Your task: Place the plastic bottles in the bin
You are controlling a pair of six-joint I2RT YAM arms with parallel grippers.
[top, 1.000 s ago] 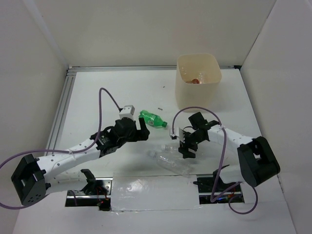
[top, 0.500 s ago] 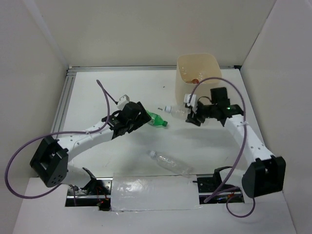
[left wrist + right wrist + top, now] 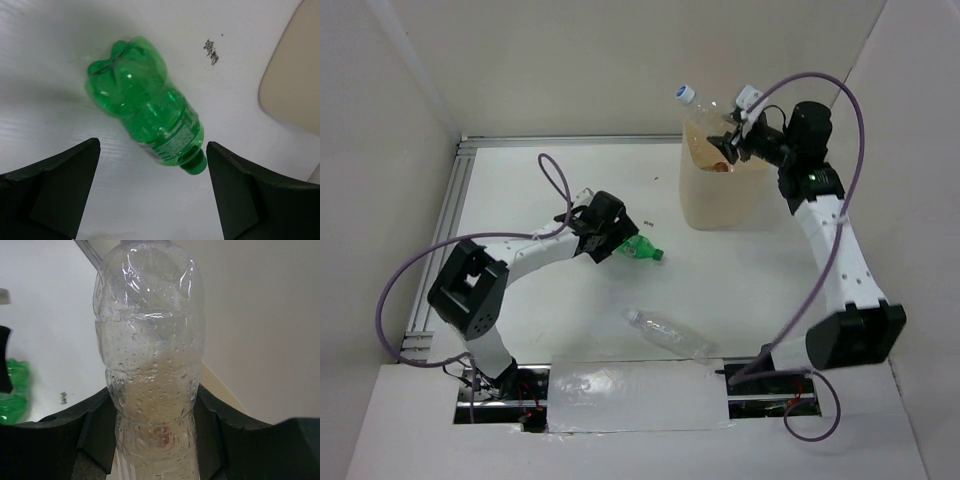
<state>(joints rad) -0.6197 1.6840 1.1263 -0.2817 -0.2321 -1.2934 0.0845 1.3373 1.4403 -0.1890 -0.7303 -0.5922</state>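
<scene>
Half a second ago the right hand held its small clear plastic bottle with a white cap low, beside the near-left side of the tall beige plastic bin. It has since risen, and in the top view it sits high over the bin's opening. The left arm has swung further toward the far side, bringing the left hand up to the green plastic bottle. That bottle and the larger clear plastic bottle lie about where they were on the white tabletop.

The right hand is clamped on the small clear bottle, both fingers pressed against its sides near the end away from the cap. The bottle slants up and to the left, and in the top view its cap pokes out past the bin's left rim. Droplets cling to its inner wall. The right arm is stretched tall from its base, forearm rising steeply and wrist bent toward the bin.

The left hand is spread wide and holds nothing. The green bottle lies on its side between and just beyond the fingertips, apart from both. The left arm reaches low across the tabletop.

The larger clear bottle lies on its side near the front edge, cap to the left. Something small and red shows inside the bin.
</scene>
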